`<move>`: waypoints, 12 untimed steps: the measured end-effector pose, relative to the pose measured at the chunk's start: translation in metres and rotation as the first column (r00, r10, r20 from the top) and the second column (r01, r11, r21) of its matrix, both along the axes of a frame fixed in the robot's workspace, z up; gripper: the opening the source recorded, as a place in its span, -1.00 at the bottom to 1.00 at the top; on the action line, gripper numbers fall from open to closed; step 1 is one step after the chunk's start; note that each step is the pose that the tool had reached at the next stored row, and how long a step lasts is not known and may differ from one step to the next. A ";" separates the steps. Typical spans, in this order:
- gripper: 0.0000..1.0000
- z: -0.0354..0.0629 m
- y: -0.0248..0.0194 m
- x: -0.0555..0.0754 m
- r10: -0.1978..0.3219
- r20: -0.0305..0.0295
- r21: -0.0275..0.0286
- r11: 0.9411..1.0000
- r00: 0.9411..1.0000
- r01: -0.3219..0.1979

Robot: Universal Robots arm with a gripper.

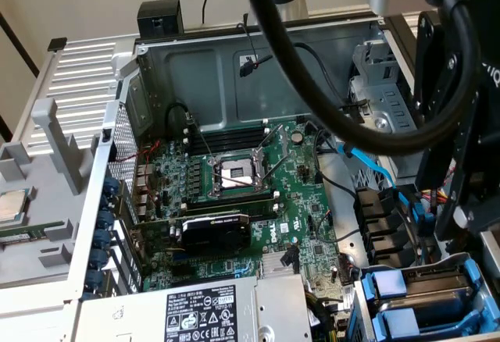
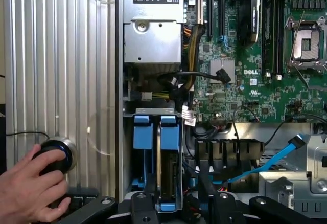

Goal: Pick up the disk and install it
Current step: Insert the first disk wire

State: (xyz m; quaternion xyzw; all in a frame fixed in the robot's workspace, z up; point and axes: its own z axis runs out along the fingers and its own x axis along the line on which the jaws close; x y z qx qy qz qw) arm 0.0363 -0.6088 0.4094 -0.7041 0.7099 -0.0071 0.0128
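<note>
The open computer case (image 1: 234, 69) spreads under the pincer (image 2: 176, 209), with a ribbed panel (image 2: 61, 55) flanking it. A grey power-supply box (image 2: 153, 35) walls the far end of the drive bay (image 2: 153, 112). The disk (image 2: 168, 165) stands on edge in that bay, in line below the pincer and just beside a second blue carrier (image 2: 143, 134). Whether the pincer is open or clamped I cannot tell. A hand (image 2: 28, 188) rests on a black knob (image 2: 53, 157).

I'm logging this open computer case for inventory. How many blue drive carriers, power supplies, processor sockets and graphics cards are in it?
blue drive carriers: 2
power supply: 1
processor socket: 1
graphics card: 1
Total: 5
</note>
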 end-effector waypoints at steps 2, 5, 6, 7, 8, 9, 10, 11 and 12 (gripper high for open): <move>-0.11 0.0000 0.0023 0.002 0.000 0.021 -0.003 1.000 1.000 0.000; -0.11 0.0000 0.0088 0.005 0.001 0.056 -0.013 1.000 0.998 0.000; -0.11 0.0000 0.0107 0.007 0.001 0.059 -0.015 1.000 0.998 0.000; -0.11 0.0000 0.0129 0.008 0.001 0.061 -0.017 1.000 0.998 0.000; -0.11 0.0000 0.0154 0.009 0.001 0.061 -0.020 1.000 0.998 0.000; -0.11 0.0000 0.0182 0.010 0.001 0.061 -0.022 1.000 0.998 0.000; -0.11 0.0000 0.0208 0.011 0.001 0.062 -0.025 1.000 0.998 0.000; -0.11 0.0000 0.0229 0.013 0.001 0.062 -0.027 1.000 0.998 0.000; -0.11 -0.0002 0.0247 0.016 0.001 0.062 -0.028 1.000 0.998 0.000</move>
